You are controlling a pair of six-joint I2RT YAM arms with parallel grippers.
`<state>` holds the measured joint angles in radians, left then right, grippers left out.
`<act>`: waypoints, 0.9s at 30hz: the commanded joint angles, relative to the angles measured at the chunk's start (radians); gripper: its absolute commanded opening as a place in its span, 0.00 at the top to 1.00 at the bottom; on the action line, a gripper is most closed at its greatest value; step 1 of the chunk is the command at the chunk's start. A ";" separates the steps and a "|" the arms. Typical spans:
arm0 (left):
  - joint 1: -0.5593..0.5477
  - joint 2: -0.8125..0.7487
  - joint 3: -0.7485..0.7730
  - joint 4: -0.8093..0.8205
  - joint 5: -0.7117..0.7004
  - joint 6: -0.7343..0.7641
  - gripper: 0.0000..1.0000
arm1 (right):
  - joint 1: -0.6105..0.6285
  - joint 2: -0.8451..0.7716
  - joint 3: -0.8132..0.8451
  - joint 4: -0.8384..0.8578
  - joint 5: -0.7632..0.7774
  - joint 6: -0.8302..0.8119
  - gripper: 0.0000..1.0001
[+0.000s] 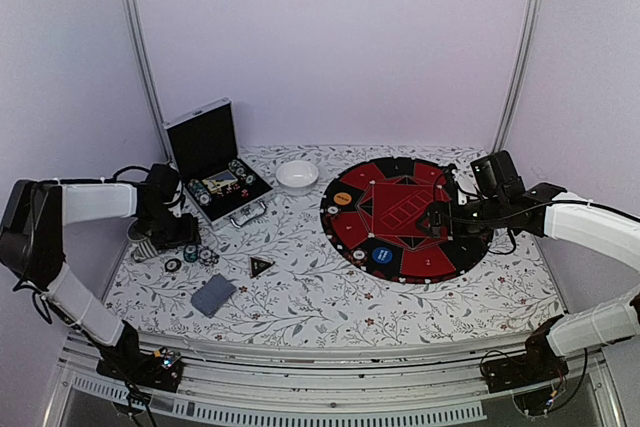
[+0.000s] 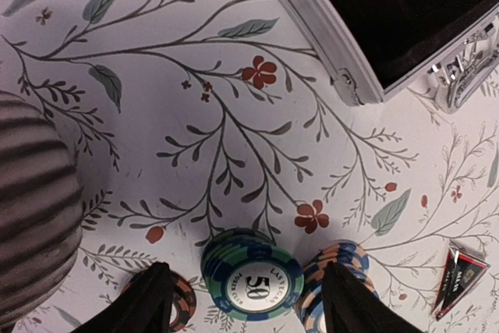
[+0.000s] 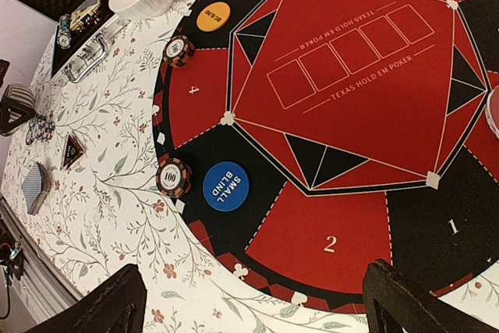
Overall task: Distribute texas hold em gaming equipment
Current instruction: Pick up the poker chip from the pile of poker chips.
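My left gripper (image 2: 249,306) is open and low over the table. A teal stack of "50" chips (image 2: 253,274) stands between its fingers (image 2: 148,302). A black-and-orange chip (image 2: 181,302) lies by the left finger and a blue-and-orange stack (image 2: 339,267) by the right one. These chips (image 1: 190,254) sit left of the round poker mat (image 1: 405,217). My right gripper (image 3: 261,306) is open and empty above the mat's near edge. On the mat lie a blue "small blind" disc (image 3: 225,186), a "100" chip stack (image 3: 173,177), an orange disc (image 3: 213,15) and another chip stack (image 3: 178,50). A grey-blue card deck (image 1: 212,294) lies near the front.
The open black silver-edged case (image 1: 215,162) with more chips stands at the back left, its corner (image 2: 343,76) close to my left gripper. A white bowl (image 1: 297,174) sits beside it. A black triangular marker (image 1: 261,266) lies right of the chips. A grey ribbed object (image 2: 31,216) is at my left.
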<state>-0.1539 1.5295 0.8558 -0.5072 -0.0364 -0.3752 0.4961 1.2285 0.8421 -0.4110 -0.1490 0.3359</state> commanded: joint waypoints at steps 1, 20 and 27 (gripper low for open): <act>0.008 0.028 0.014 0.036 0.006 -0.005 0.31 | -0.004 -0.006 0.008 0.001 0.002 -0.008 0.01; 0.007 0.013 -0.038 0.012 -0.010 -0.010 0.39 | -0.004 -0.010 0.004 0.000 0.005 -0.005 0.01; 0.007 0.004 -0.055 0.013 -0.013 -0.012 0.43 | -0.004 -0.011 0.006 -0.002 0.003 -0.007 0.01</act>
<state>-0.1539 1.5558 0.8146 -0.4900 -0.0402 -0.3794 0.4961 1.2278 0.8421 -0.4110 -0.1486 0.3359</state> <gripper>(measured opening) 0.578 0.988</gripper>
